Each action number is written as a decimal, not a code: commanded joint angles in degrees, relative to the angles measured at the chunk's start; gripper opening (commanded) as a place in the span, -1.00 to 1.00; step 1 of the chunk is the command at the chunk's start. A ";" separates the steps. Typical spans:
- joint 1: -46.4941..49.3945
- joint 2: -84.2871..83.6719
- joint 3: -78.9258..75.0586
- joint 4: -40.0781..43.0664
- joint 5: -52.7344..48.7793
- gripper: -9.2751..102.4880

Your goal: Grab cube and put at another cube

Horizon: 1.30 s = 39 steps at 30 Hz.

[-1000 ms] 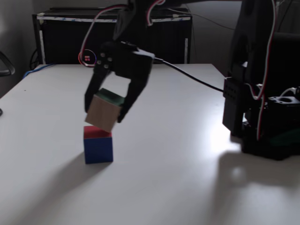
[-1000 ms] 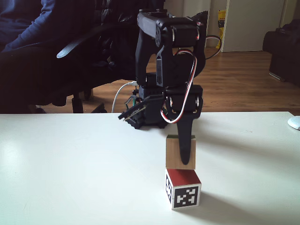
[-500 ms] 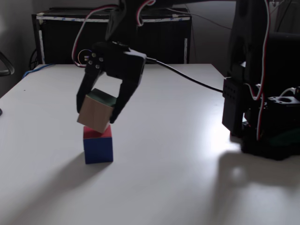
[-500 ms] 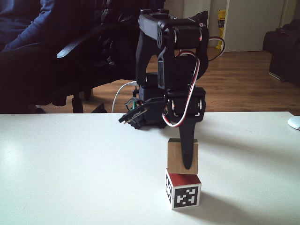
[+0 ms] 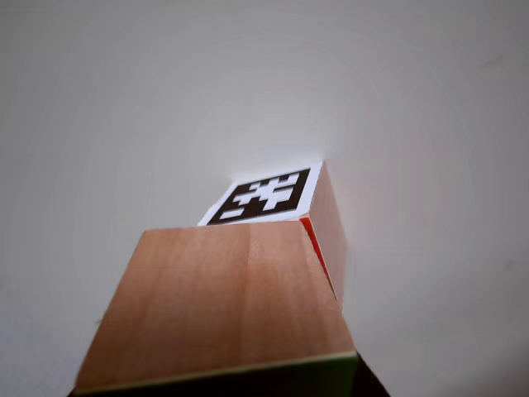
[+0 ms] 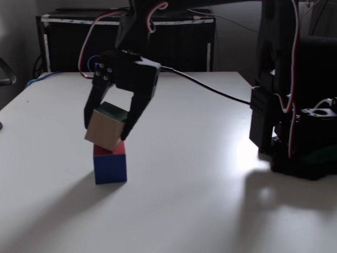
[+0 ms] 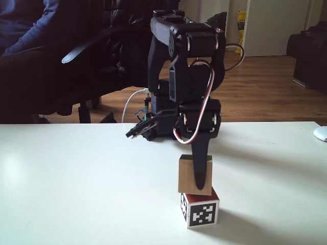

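My gripper (image 6: pixel 107 132) is shut on the wooden cube (image 6: pixel 103 132), which hangs tilted with its green face (image 6: pixel 114 112) upward. Directly beneath stands another cube (image 6: pixel 110 166), blue toward this fixed view, with a red top. In a fixed view from the front, one black finger crosses the cube (image 7: pixel 186 176), whose lower edge meets the red top of the marker cube (image 7: pixel 202 213). My gripper (image 7: pixel 196 179) hides its far finger there. The other view shows the cube's plain grain face (image 5: pixel 223 306) close up, with the marker cube (image 5: pixel 266 197) just beyond it.
The arm's black base (image 6: pixel 295 132) stands at the right of the white table (image 6: pixel 200 211), and a black cable (image 6: pixel 210 87) runs across the back. A dark cabinet (image 6: pixel 126 42) sits behind. A seated person (image 7: pixel 25 20) and a chair are beyond the table.
The gripper has carried the cube leftward and lower in a fixed view, bringing it down onto the top of the marker cube, which has not moved.
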 commanded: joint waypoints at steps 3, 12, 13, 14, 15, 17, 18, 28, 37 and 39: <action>0.88 -0.53 -2.90 0.26 -0.35 -0.59; 1.41 -0.35 -2.81 0.62 -0.70 -0.54; 1.49 -0.35 -2.81 0.70 -0.70 -0.52; 1.58 -0.35 -2.81 0.79 -0.62 -0.49; 1.67 -0.35 -2.81 0.88 -0.53 -0.47; 1.76 -0.35 -2.81 1.14 -0.44 -0.42; 1.85 -0.35 -2.81 1.32 -0.26 -0.40; 2.02 -0.35 -2.90 2.81 1.05 -0.21; 2.55 -0.09 -3.08 3.43 1.93 -0.12; 2.72 0.00 -3.08 3.52 1.93 -0.12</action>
